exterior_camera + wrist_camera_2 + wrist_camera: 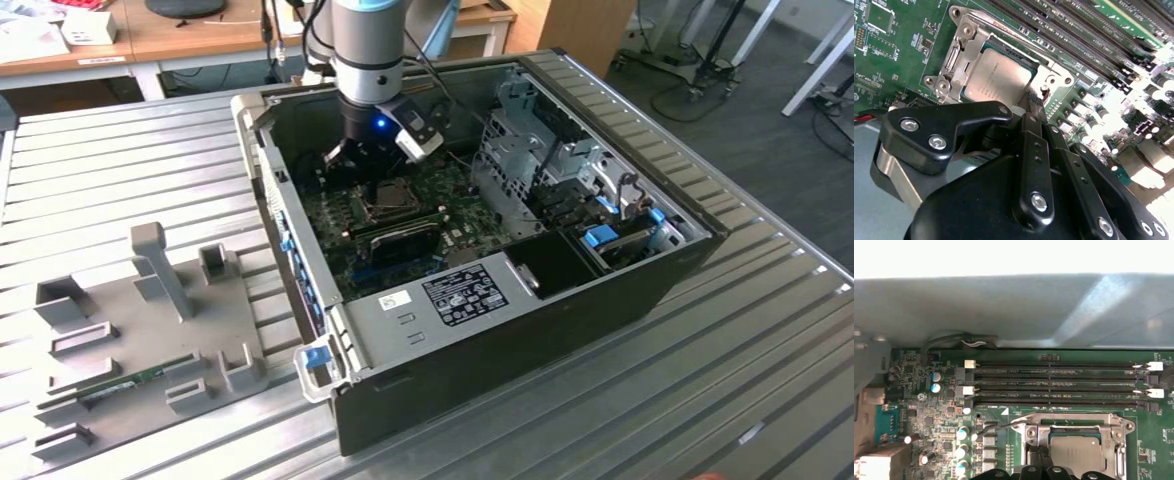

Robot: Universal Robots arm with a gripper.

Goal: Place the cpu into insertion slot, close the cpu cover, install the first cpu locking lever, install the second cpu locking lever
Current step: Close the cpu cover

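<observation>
Nearest the lens in the second wrist view, the gripper (1034,102) has its jaws drawn together, with nothing visibly caught between them. Their tips sit at one edge of the cpu cover (956,60); whether they touch the metal I cannot tell. Just beyond the tips the cpu (999,80) lies flat in the insertion slot (1019,54), its grey top showing through the cut-out of the cover, which looks folded down over it. Being square, the chip offers no long axis; what matters is that it lies straight ahead of the jaws and below them. Farther on, in the first wrist view, the long black memory slots (1054,385) run crosswise on the green motherboard (919,390), and behind them stands the grey wall of the computer case (1004,310).
</observation>
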